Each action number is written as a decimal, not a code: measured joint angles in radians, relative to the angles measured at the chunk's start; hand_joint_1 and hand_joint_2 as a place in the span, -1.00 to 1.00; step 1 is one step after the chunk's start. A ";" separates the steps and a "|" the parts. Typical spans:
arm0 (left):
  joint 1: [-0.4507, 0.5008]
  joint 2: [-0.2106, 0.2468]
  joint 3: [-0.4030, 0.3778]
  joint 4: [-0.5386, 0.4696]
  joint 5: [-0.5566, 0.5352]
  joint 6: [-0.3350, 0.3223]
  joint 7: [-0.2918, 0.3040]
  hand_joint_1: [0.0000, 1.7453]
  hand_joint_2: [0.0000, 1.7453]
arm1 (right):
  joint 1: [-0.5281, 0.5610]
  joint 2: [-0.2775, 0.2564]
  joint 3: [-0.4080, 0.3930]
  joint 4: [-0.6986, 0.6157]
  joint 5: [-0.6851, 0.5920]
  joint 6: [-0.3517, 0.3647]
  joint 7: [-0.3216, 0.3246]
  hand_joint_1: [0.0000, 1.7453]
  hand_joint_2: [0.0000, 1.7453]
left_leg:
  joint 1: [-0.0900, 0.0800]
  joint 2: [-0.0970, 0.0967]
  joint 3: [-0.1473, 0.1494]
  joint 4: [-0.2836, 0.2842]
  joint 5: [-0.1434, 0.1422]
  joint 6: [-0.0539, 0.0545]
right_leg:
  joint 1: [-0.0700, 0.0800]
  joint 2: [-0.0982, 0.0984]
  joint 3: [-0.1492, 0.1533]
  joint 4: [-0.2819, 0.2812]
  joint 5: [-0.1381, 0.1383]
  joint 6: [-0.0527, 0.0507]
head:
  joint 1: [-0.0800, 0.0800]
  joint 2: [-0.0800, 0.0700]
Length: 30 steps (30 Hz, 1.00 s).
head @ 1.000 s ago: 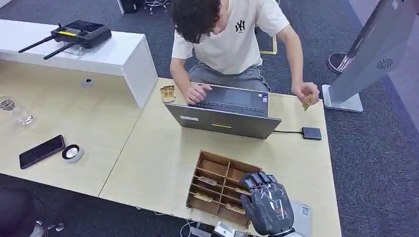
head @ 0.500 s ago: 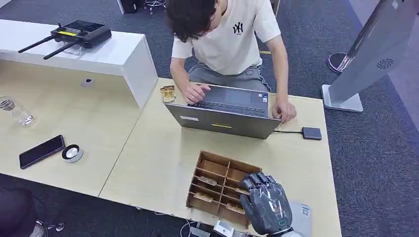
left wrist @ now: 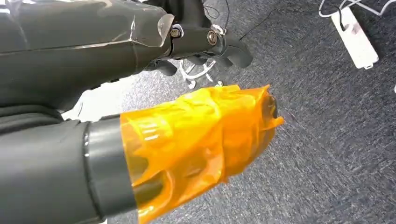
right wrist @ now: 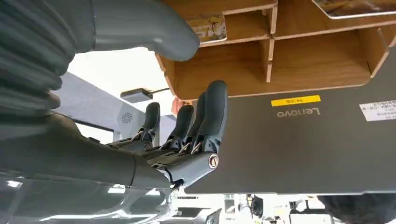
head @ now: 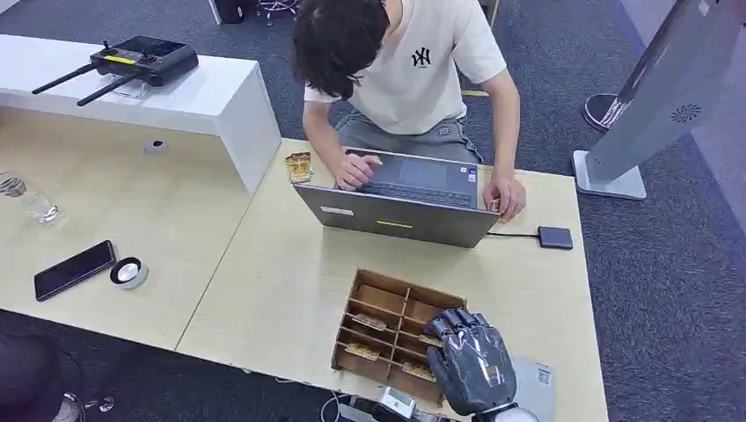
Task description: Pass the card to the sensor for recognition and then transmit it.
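Pale wooden surface (head: 273, 272) carries a wooden divided tray (head: 387, 330) holding small gold-printed cards (head: 362, 351) flat in its compartments; right robot hand (head: 471, 360) hovers over the tray's near corner, fingers spread, empty; left robot hand (left wrist: 187, 140) hangs above carpet, its grasp unclear.

The right hand (head: 471, 360) reaches in from below, its back turned up and its fingers (head: 457, 322) extended forward, slightly apart and gently bent, holding nothing. In the right wrist view the thumb (right wrist: 144, 28) stands away from the fingers. The left hand (left wrist: 196, 135) hangs low, its thumb wrapped in orange tape.
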 joint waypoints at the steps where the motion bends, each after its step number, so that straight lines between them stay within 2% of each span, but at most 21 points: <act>1: 0.000 0.002 -0.002 0.000 0.004 0.001 0.003 -1.00 -1.00 | 0.000 0.000 0.000 0.002 0.000 0.000 0.001 -0.02 1.00 | 0.000 0.000 0.000 0.000 0.000 0.000 | 0.000 0.000 0.000 0.000 0.000 0.000 | 0.000 0.000; 14: 0.000 0.029 -0.050 0.000 0.051 0.018 0.035 -1.00 -1.00 | 0.000 0.000 0.001 0.020 0.000 0.011 0.011 -0.02 1.00 | 0.000 0.000 0.000 0.000 0.000 0.000 | 0.000 0.000 0.000 0.000 0.000 0.000 | 0.000 0.000; 20: 0.000 0.036 -0.064 0.000 0.062 0.023 0.047 -1.00 -1.00 | 0.000 0.000 0.001 0.020 -0.002 0.026 0.020 0.08 1.00 | 0.000 0.000 0.000 0.000 0.000 0.000 | 0.000 0.000 0.000 0.000 0.000 0.000 | 0.000 0.000; 30: 0.000 0.051 -0.092 0.000 0.089 0.035 0.068 -1.00 -1.00 | 0.000 0.000 0.000 0.027 -0.002 0.033 0.031 0.04 1.00 | 0.000 0.000 0.000 0.000 0.000 0.000 | 0.000 0.000 0.000 0.000 0.000 0.000 | 0.000 0.000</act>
